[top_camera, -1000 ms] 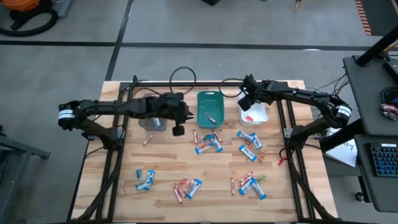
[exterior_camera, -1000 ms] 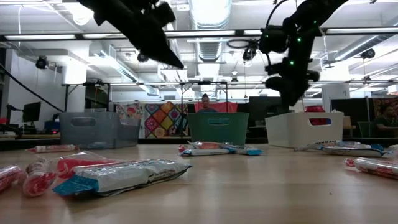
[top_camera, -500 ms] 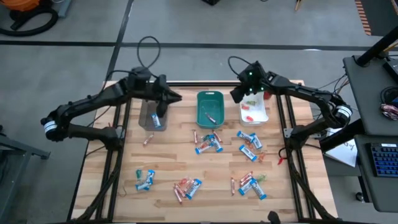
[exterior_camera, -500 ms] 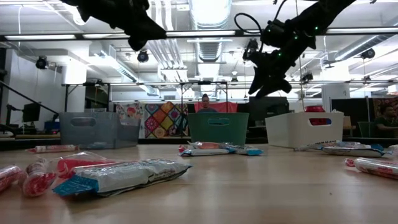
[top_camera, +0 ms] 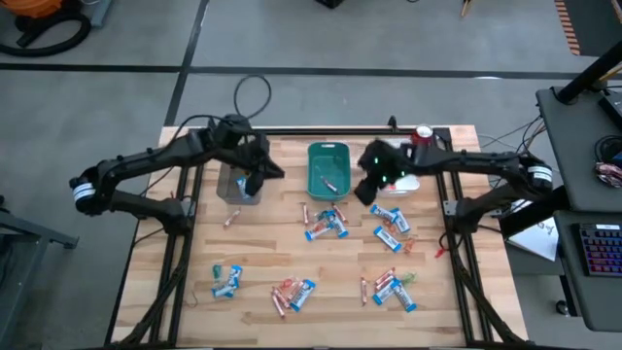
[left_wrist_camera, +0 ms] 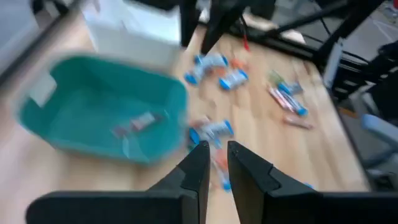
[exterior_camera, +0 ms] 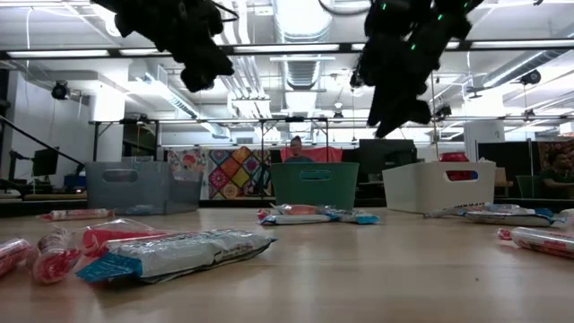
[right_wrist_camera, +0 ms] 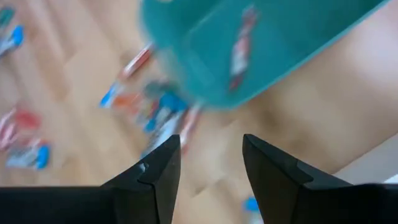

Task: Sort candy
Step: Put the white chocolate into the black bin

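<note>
We read no lettering on the candy [top_camera: 327, 224] strewn across the table [top_camera: 253, 255] — our left gripper [left_wrist_camera: 216, 163] hovers nearly closed, empty, our right gripper [right_wrist_camera: 208, 160] parted, empty, near the teal tray [top_camera: 314, 177].

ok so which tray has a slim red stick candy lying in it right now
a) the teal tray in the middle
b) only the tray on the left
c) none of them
a) the teal tray holds a slim red stick candy on its floor, seen from above and again in the right wrist view, where the empty right gripper hangs above the tray's edge.
</note>
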You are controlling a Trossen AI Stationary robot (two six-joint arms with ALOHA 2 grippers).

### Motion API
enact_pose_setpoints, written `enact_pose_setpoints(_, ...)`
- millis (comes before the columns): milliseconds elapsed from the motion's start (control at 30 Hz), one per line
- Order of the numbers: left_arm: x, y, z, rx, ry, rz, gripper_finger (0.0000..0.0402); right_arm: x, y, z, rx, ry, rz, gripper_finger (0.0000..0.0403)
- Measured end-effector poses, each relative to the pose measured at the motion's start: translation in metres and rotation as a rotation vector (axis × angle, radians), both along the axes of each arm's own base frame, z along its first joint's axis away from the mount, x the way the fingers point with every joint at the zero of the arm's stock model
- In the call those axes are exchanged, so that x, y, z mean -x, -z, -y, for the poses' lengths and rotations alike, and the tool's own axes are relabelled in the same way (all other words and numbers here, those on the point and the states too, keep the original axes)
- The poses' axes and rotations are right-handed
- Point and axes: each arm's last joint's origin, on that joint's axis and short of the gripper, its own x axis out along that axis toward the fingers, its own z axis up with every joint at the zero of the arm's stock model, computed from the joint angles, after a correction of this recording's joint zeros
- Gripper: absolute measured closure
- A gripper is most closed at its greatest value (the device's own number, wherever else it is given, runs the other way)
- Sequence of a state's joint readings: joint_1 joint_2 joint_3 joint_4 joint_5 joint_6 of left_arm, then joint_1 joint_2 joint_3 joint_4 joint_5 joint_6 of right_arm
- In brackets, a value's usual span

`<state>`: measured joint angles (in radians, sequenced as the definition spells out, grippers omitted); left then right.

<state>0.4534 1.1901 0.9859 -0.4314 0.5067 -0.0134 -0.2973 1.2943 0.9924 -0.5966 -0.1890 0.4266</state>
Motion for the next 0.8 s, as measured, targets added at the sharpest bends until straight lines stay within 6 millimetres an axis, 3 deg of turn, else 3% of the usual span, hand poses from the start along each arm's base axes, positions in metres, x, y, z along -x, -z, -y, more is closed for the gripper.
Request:
enact_pose_setpoints(167, -0.007, 0.006, 0.039, 0.025, 0.076, -0.092, 0.0361, -0.002, -0.001, -0.046, -0.075, -0.063, -0.049, 0.0239)
enact_pose_setpoints(367, -0.011, 0.021, 0.086, -0.06, 0.041, -0.204, 0.0361, 0.0, 0.004, -0.083, -0.154, -0.068, -0.133, 0.0239)
enact_pose_setpoints(600, -0.008, 0.045, 0.129, -0.047, 0.132, -0.218, 0.0361, 0.02, 0.013, -0.105, -0.144, 0.069, -0.37, 0.0239)
enact_pose_setpoints(800, -0.001, 0.059, 0.143, -0.066, 0.074, -0.248, 0.0361, 0.038, 0.022, -0.112, -0.081, 0.18, -0.522, 0.0239)
